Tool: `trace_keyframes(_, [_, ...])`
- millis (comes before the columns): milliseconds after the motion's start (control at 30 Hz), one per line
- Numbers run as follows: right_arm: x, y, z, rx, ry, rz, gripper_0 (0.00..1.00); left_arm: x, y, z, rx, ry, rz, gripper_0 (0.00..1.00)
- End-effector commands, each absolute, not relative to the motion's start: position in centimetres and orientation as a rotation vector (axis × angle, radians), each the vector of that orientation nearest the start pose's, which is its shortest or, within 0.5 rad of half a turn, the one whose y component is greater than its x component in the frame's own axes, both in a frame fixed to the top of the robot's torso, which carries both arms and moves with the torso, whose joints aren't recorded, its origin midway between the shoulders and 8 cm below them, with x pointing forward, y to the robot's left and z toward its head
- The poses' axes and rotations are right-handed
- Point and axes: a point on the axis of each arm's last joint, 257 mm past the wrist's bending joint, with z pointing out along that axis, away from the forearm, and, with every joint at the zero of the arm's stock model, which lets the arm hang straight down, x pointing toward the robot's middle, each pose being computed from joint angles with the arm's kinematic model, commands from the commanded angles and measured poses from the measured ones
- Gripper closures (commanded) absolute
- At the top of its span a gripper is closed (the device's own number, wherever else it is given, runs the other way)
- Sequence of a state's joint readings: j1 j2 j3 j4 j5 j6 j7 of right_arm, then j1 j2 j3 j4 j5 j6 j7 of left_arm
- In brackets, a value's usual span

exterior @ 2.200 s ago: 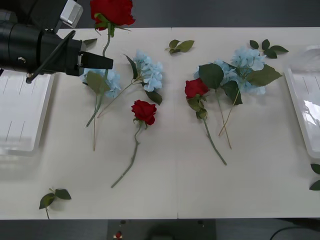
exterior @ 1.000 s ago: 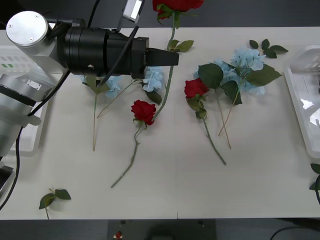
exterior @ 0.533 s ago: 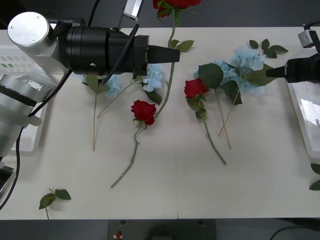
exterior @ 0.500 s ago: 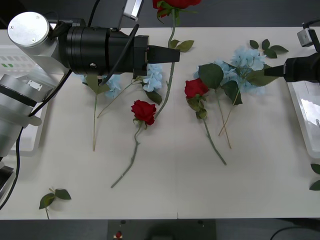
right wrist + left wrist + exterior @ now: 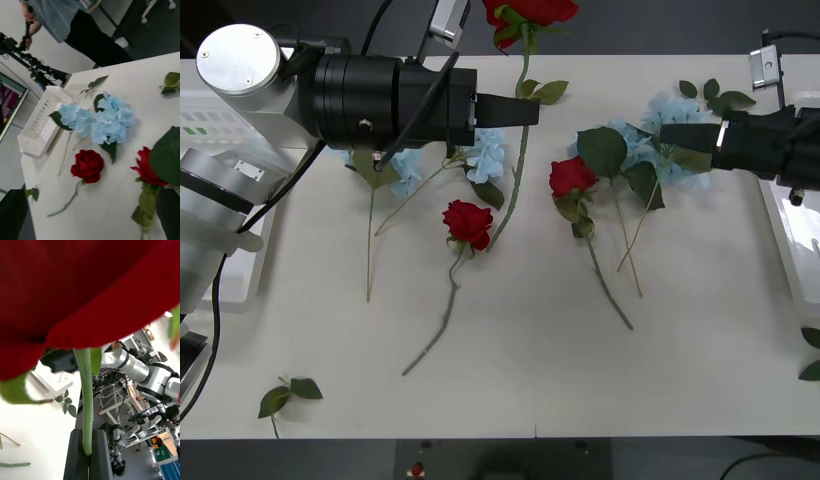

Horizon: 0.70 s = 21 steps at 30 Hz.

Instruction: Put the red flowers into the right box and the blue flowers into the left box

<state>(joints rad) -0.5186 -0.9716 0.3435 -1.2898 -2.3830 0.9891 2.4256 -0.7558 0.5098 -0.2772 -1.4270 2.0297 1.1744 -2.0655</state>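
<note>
My left gripper (image 5: 530, 112) hangs over the table's back middle, shut on the stem of a red rose (image 5: 530, 12) whose bloom sticks up past the far edge. In the left wrist view the black fingers (image 5: 77, 453) pinch that green stem (image 5: 86, 401). Two more red flowers (image 5: 468, 222) (image 5: 572, 176) lie on the table. Blue flowers lie at back left (image 5: 480, 150) and back right (image 5: 672, 115). My right gripper (image 5: 667, 133) (image 5: 92, 195) is open, hovering over the right blue cluster. The left box (image 5: 240, 285) (image 5: 41, 123) is half hidden by my left arm. The right box (image 5: 790, 230) sits at the right edge.
Loose green leaf sprigs lie at the back middle (image 5: 542, 92), back right (image 5: 720, 98), front left (image 5: 290, 393) and right edge (image 5: 812, 355). The front half of the white table (image 5: 580, 390) has free room.
My right arm has come in from the right edge and now reaches over the right blue cluster. The left arm swung from the left to the middle with the rose, then held still.
</note>
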Motion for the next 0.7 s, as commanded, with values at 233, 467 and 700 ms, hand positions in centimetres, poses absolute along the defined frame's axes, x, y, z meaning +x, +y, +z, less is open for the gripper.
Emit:
trace_keyframes(233, [43.4, -14.4, -5.6, -0.624, 1.632, 1.424, 0.0, 43.8, -3.5, 1.2, 0.917, 1.658, -1.567, 1.0])
trace_keyframes(467, [40.7, -11.0, -5.7, -0.695, 1.496, 1.467, 0.0, 43.8, -3.5, 1.2, 0.917, 1.658, -1.567, 1.0])
trace_keyframes(700, [39.4, -6.2, -6.7, -0.735, 1.393, 1.503, 0.0, 43.8, -3.5, 1.2, 0.917, 1.658, -1.567, 1.0])
